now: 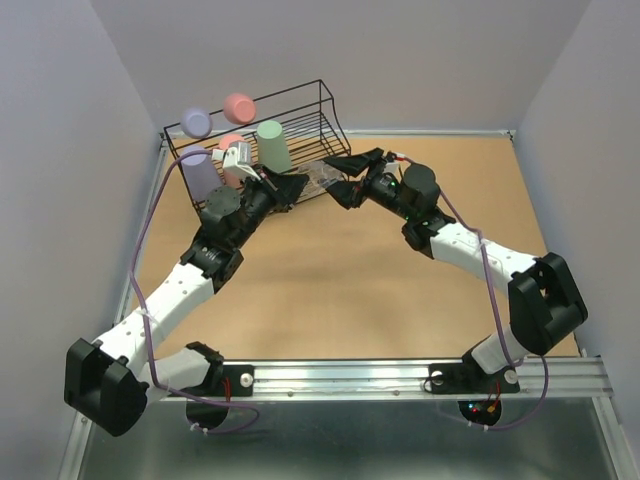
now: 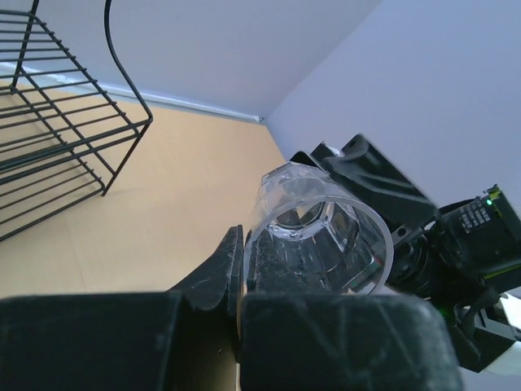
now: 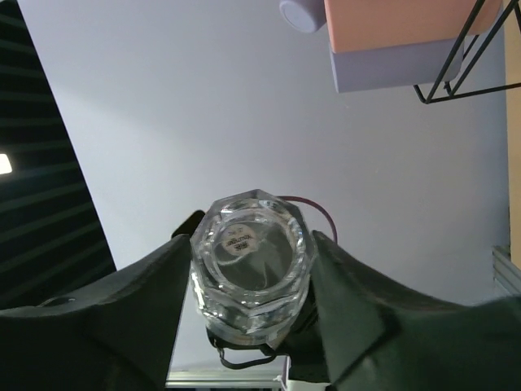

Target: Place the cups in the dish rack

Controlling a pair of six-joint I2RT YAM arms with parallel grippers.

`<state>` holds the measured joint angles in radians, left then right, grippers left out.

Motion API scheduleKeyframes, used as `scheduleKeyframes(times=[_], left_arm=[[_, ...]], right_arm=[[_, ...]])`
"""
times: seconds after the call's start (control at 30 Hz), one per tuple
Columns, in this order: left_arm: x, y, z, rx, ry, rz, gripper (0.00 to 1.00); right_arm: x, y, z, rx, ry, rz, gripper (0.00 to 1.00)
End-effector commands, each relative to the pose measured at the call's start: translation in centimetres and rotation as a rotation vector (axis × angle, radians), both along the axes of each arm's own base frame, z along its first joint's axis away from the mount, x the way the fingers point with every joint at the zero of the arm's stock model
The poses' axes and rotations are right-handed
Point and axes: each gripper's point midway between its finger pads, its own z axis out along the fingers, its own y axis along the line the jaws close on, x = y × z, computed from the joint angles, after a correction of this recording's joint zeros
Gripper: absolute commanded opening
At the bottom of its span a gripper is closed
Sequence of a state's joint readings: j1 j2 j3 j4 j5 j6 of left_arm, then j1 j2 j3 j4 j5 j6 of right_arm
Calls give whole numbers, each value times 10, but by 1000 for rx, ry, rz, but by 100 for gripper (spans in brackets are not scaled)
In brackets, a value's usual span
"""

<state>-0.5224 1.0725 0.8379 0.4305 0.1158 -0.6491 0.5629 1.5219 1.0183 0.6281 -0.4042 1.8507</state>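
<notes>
Small sticker (image 3: 240, 241) on base of clear cup (image 3: 251, 273), print illegible; no other text.

Cups (image 1: 272, 147) crowd the dish rack (image 1: 315, 115) (right end free).

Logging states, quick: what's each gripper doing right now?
Left gripper: shut on the clear cup at its rim.
Right gripper: around that cup; grip cannot be told.

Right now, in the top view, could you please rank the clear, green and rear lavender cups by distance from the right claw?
1. Clear cup, right at the right claw.
2. Green cup, leftward in the dish rack.
3. Rear lavender cup, rack's far-left corner.
</notes>
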Motion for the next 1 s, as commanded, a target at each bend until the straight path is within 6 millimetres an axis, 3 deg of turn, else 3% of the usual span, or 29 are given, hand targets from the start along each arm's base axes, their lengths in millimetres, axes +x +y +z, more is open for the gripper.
scheduleKeyframes(times=[0.0, 0.07, 0.13, 0.3, 0.33, 0.43, 0.47, 0.53, 0.57, 0.6, 0.7, 0.87, 0.9, 0.93, 0.97], left_arm=[[-1, -2, 37, -63, -95, 17, 0], [-1, -3, 36, -61, -95, 17, 0], [-2, -4, 34, -59, -91, 14, 0], [-4, -2, 33, -52, -88, 16, 1], [-4, -1, 32, -39, -84, 21, 10], [-3, 2, 32, 22, -59, 37, 48], [-2, 4, 29, 48, -38, 43, 66], [-3, 10, 28, 79, -35, 65, 77], [-7, 14, 32, 78, -42, 74, 93], [-9, 17, 27, 86, -31, 84, 99], [-16, 32, 24, 85, -29, 136, 99], [-29, 56, 34, 94, -52, 209, 99], [-30, 60, 35, 108, -52, 222, 99], [-32, 63, 36, 110, -56, 230, 99], [-37, 67, 41, 106, -67, 234, 99]], right_arm=[[-16, 4, 63, 131, -156, 13, 50], [-16, 4, 66, 137, -163, 7, 41], [-17, 4, 70, 142, -178, 6, 26], [-17, 1, 74, 143, -197, -12, 3], [-17, 1, 73, 137, -200, -17, 0], [-12, -1, 75, 130, -216, -34, 0], [-10, -1, 73, 123, -221, -28, 0], [0, -7, 79, 116, -246, -45, 0], [3, -9, 80, 109, -255, -43, 0], [16, -16, 77, 96, -259, -65, 0], [40, -31, 84, 53, -313, -97, 0], [91, -34, 78, -140, -400, -124, 0], [111, -31, 52, -241, -379, -125, 0], [119, -29, 48, -295, -387, -128, 0], [127, -30, 79, -319, -465, -166, 1]])
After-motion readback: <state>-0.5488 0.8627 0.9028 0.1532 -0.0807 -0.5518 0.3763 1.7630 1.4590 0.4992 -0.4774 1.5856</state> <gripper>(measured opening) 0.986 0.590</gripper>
